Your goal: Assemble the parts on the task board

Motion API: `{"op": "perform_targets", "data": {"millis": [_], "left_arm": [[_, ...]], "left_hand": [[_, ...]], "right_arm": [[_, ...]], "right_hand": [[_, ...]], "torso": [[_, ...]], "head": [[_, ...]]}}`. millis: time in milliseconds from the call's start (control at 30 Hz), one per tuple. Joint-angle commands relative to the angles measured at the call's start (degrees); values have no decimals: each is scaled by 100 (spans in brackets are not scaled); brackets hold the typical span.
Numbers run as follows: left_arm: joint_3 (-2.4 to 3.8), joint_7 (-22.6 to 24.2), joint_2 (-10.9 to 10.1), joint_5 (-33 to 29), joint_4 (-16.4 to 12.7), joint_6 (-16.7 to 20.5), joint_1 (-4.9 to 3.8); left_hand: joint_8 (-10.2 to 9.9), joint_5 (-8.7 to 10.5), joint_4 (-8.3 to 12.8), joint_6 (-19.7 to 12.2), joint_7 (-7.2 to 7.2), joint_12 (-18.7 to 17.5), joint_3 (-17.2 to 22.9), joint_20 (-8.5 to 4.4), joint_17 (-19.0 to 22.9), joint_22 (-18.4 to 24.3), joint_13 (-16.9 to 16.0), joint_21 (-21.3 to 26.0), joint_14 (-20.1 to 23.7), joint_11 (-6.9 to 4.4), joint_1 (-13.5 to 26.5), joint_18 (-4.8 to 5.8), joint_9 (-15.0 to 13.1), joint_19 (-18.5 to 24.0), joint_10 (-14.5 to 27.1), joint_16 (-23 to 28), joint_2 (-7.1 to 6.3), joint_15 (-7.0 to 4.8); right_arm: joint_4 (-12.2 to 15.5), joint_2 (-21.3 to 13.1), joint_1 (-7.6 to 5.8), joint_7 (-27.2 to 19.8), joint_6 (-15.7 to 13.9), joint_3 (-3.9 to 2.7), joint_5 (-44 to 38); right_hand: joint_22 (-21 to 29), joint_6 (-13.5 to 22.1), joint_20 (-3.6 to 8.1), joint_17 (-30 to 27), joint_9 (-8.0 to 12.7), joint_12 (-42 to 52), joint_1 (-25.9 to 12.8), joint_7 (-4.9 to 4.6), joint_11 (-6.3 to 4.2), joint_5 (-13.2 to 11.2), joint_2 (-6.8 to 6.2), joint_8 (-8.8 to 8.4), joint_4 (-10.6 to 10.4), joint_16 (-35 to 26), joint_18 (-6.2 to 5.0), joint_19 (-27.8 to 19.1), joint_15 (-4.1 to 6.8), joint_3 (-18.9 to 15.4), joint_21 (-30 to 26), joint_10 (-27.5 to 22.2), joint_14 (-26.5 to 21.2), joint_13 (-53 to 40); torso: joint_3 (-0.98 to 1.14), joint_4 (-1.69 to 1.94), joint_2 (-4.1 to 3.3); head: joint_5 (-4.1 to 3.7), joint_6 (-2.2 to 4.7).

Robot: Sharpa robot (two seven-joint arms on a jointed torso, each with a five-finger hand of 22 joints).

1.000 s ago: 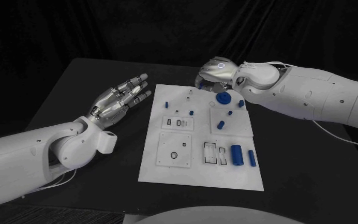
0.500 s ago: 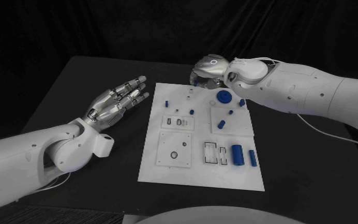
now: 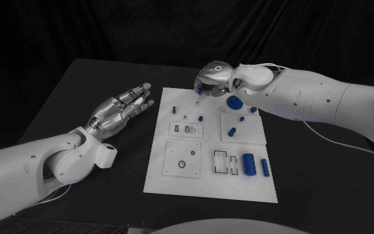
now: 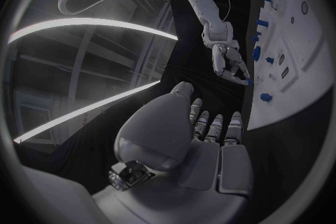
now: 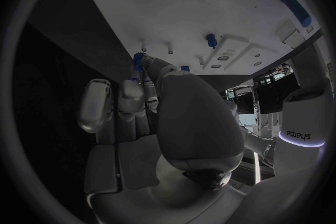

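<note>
The white task board lies in the middle of the black table. My right hand hovers over the board's far edge and pinches a small blue part at its fingertips, just above the board's surface. The same hand shows in the left wrist view with the blue part at its tips. A blue round disc, several short blue pegs and a large blue cylinder sit on the board. My left hand floats left of the board, fingers spread, holding nothing.
White rectangular insert plates with slots and holes are set into the board. A black curtain hangs behind the table. Bare black tabletop lies to the right of the board and near its front edge.
My right hand has moved left along the board's far edge, carrying the small blue part. The left hand has drifted slightly left.
</note>
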State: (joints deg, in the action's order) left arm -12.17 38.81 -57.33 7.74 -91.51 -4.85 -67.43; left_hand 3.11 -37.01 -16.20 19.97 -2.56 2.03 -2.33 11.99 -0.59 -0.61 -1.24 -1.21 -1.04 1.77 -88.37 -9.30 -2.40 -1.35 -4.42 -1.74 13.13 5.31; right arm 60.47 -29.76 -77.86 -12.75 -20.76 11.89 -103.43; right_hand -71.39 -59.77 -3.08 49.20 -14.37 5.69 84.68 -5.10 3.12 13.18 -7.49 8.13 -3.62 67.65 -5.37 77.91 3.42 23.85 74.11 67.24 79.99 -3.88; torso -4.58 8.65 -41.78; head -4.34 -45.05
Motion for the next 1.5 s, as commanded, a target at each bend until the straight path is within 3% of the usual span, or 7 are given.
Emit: {"op": "perform_targets", "data": {"millis": [33,533,1033,1500], "left_arm": [[5,484,13,43,1,-105,-15],[5,446,27,44,35,-162,-15],[5,408,69,44,103,-209,-15],[5,356,106,44,143,-280,-14]], "left_hand": [[-14,0,-1,8,-37,32,43,-47,9,10,7,32,15,-3,-43,-90,-2,24,38,42,-34,0],[-15,12,0,3,-45,30,63,-60,12,12,10,37,22,2,-44,-85,-1,30,54,49,-29,-5],[-27,20,5,-52,-43,23,90,-58,14,10,14,36,28,5,-48,-81,6,29,79,55,-23,-2],[-35,26,9,-80,-37,21,108,-50,14,7,16,31,30,7,-49,-82,9,22,91,57,-19,3]], "right_arm": [[-10,0,28,43,79,-3,42],[-6,-22,73,129,176,-3,43],[-60,7,104,293,272,-3,44],[-110,69,151,527,184,-3,44]], "right_hand": [[-8,47,-18,6,8,-7,-45,8,-102,15,24,-26,-11,-4,46,14,-37,-8,40,121,-7,-9],[-27,97,-23,12,28,-82,-18,8,-95,63,24,-77,0,-1,47,-3,-41,18,35,70,-20,-4],[-25,187,-42,-102,62,-176,-26,9,-85,106,18,-165,-4,-84,43,-93,-66,45,-19,-42,-131,-6],[-29,273,-54,-109,90,-192,-93,-6,-58,125,1,-234,-38,-88,37,-145,-79,36,-49,-135,-174,-5]], "torso": [[8,5,-14],[-9,5,29],[-8,6,35],[-6,5,39]], "head": [[-11,4],[-4,-47],[-33,-49],[-7,-93]]}}
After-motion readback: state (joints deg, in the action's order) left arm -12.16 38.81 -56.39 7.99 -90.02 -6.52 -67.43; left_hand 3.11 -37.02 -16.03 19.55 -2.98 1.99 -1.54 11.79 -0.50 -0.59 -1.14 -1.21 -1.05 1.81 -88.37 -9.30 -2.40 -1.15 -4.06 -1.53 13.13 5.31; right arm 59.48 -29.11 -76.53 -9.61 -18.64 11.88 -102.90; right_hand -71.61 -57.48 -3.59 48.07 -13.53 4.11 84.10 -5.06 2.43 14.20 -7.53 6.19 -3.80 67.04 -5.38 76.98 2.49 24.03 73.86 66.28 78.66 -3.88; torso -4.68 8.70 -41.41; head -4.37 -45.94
